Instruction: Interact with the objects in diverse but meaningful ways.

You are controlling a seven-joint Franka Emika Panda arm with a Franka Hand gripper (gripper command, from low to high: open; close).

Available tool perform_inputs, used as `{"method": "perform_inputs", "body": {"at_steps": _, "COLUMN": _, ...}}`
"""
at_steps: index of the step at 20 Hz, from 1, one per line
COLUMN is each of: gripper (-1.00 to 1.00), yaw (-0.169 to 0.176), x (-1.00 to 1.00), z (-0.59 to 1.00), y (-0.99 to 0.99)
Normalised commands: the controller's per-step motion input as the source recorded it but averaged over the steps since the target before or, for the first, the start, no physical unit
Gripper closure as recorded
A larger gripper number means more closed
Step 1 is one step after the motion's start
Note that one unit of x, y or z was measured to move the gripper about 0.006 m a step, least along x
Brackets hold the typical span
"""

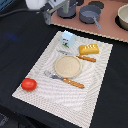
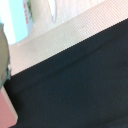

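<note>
The exterior view looks down at a slant from in front of the table, far enough off to take in the whole pale woven rectangular placemat point(image 1: 65, 75) on the black tablecloth point(image 1: 20, 45). The white and grey robot gripper point(image 1: 50, 12) sits at the far edge, beyond the mat. The wrist view rides on the arm and faces down, well above the surface, blurred, showing a strip of placemat point(image 2: 65, 35) against black cloth point(image 2: 75, 85). Both views share the mat's border and likely the pale-blue carton point(image 1: 67, 36) point(image 2: 17, 20) near the gripper.
</note>
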Motion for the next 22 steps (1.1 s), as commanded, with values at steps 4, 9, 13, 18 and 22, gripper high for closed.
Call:
{"method": "perform_inputs", "body": {"at_steps": 4, "gripper": -1.0, "yaw": 0.0, "x": 0.4, "z": -0.01, "y": -0.93}}
{"method": "perform_inputs", "body": {"at_steps": 9, "gripper": -1.0, "yaw": 0.038, "x": 0.48, "z": -0.12, "y": -0.83}}
{"method": "perform_inputs", "body": {"at_steps": 13, "gripper": -1.0, "yaw": 0.184, "x": 0.18, "z": -0.31, "y": -0.67}}
{"method": "perform_inputs", "body": {"at_steps": 18, "gripper": -1.0, "yaw": 0.213, "x": 0.03, "z": -0.33, "y": -0.44}}
{"method": "perform_inputs", "body": {"at_steps": 22, "gripper": -1.0, "yaw": 0.122, "x": 0.0, "z": -0.24, "y": -0.46}}
